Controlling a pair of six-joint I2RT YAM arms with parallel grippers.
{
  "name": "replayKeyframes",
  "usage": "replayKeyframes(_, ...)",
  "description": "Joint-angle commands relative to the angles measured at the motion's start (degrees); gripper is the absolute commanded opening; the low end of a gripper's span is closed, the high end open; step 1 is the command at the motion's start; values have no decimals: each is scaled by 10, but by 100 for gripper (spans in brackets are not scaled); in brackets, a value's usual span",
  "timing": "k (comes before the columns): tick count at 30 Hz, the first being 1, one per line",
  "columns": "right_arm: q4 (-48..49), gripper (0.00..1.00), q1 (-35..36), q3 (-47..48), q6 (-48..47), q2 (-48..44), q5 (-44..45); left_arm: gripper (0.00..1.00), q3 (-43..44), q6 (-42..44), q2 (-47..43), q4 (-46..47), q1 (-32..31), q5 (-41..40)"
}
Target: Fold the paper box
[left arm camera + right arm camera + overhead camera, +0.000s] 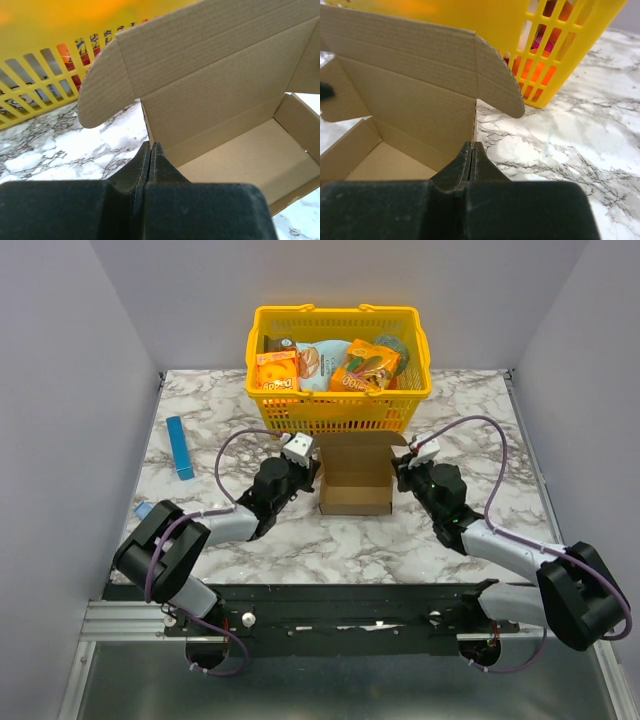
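Already the paper box [355, 490] stands as a tray just before the yellow basket [340, 395], walls up and lid open. My left gripper [150, 150] and right gripper [471, 150] are pressed together at its side walls, perhaps nipping cardboard. Closing the lid and tucking its flaps is what I judge remains.

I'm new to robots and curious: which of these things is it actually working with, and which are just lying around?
In use: brown box; left gripper and right gripper, each pinching a side wall.
Lying about: basket, snack boxes inside it, blue box.
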Motion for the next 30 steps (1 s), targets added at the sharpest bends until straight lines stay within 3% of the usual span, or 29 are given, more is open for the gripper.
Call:
replayKeyframes(1,60,1,16,25,54,41,54,0,-19,31,19,92,-28,-73)
replayKeyframes(15,144,1,98,12,74,138,226,0,-51,22,70,206,-86,-151)
replayKeyframes(30,133,1,129,-15,103,150,268,0,-48,-78,80,199,-98,-157)
